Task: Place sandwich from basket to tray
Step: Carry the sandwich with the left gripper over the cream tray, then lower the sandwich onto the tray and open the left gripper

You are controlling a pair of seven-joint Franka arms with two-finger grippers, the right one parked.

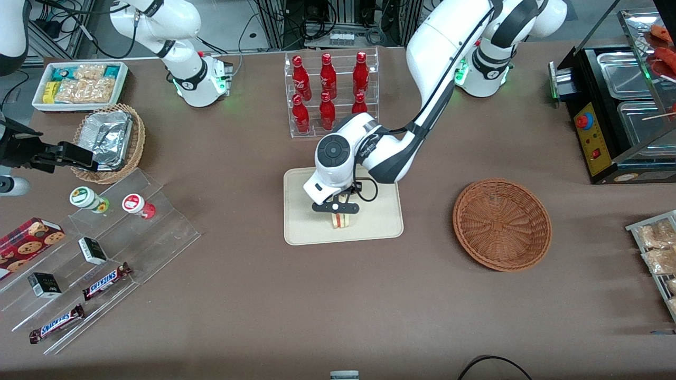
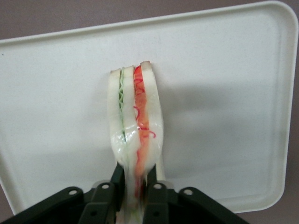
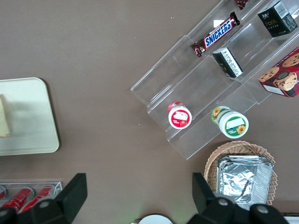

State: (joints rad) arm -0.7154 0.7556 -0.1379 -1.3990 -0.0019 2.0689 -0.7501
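Observation:
My left gripper (image 1: pixel 338 209) hangs over the cream-beige tray (image 1: pixel 306 232), shut on the sandwich (image 1: pixel 341 218). In the left wrist view the black fingers (image 2: pixel 117 181) pinch the sandwich (image 2: pixel 135 116) at its narrow end; its pale bread with green and red filling layers stands on edge over the tray (image 2: pixel 224 84), and I cannot tell whether it touches. The reddish-brown wicker basket (image 1: pixel 501 224) sits empty toward the working arm's end of the table. A sliver of the sandwich (image 3: pixel 4 122) on the tray (image 3: pixel 32 130) shows in the right wrist view.
A clear rack of red bottles (image 1: pixel 330 92) stands farther from the front camera than the tray. A tan basket with a foil container (image 1: pixel 108 141), a white bin of snacks (image 1: pixel 79 84) and clear stepped shelves with snack bars (image 1: pixel 100 253) lie toward the parked arm's end. A black food warmer (image 1: pixel 618 111) stands at the working arm's end.

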